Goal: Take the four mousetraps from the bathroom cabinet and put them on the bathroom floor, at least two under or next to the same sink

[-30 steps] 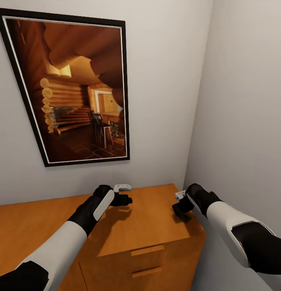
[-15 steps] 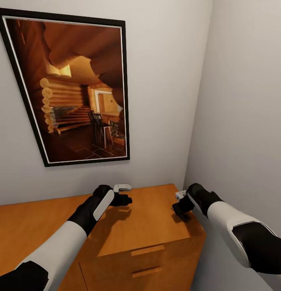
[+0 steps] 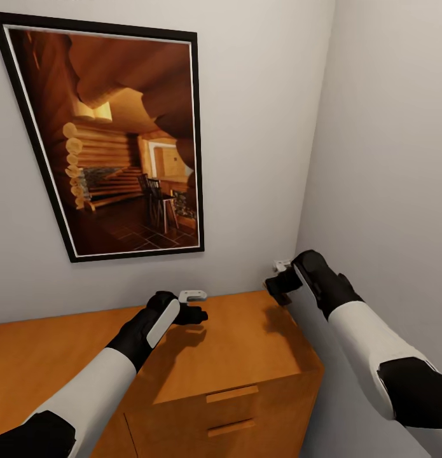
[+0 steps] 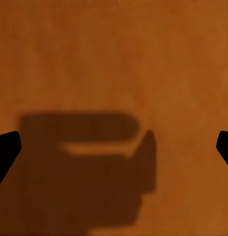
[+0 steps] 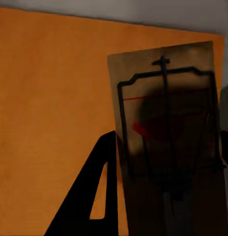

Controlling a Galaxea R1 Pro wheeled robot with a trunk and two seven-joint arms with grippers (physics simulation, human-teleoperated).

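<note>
Orange-brown cabinet (image 3: 233, 356) top in a pale-walled corner, below a framed picture (image 3: 112, 140). Right hand (image 3: 279, 284) raised clear above it, clenched on a mousetrap (image 5: 168, 128). Left hand (image 3: 194, 313) low over the wood, fingers (image 4: 6, 150) spread, nothing between.

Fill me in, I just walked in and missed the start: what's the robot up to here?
It is collecting mousetraps from the top of the cabinet. The right gripper has lifted off the cabinet top in the last second with a mousetrap held between its fingers, near the corner of the walls. The left gripper hangs low over the cabinet top, jaws wide apart on nothing. A picture hangs on the wall behind.
</note>
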